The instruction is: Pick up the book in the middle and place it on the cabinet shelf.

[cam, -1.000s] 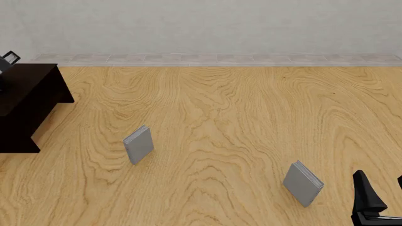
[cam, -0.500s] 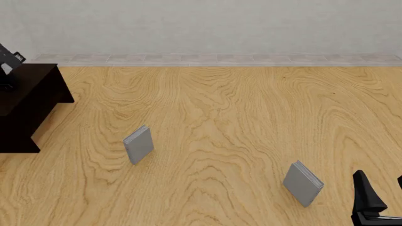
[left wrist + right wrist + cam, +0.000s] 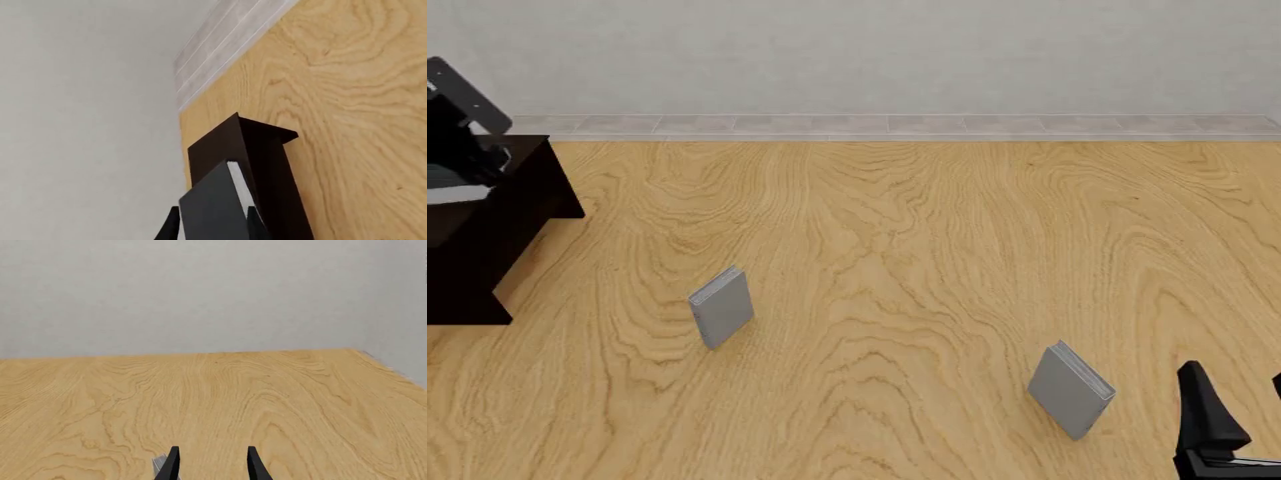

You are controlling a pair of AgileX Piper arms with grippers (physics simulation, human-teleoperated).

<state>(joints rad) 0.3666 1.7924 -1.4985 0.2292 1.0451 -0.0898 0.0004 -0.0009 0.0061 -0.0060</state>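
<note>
Surface (image 3: 934,260): light wood with bold grain, bounded at the far edge by a pale tiled strip and a grey wall.
Cabinet shelf (image 3: 487,230): very dark brown block, standing on the surface at far left.
Grey book (image 3: 722,306): upright, left of centre.
Second grey book (image 3: 1070,389): upright, near right.

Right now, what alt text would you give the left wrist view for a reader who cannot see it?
The left gripper, its jaws closed on a thick black hardcover book with white page edges, holds it over a very dark brown wooden cabinet. Light wood-grain table spreads beyond, meeting a pale grey wall.
</note>
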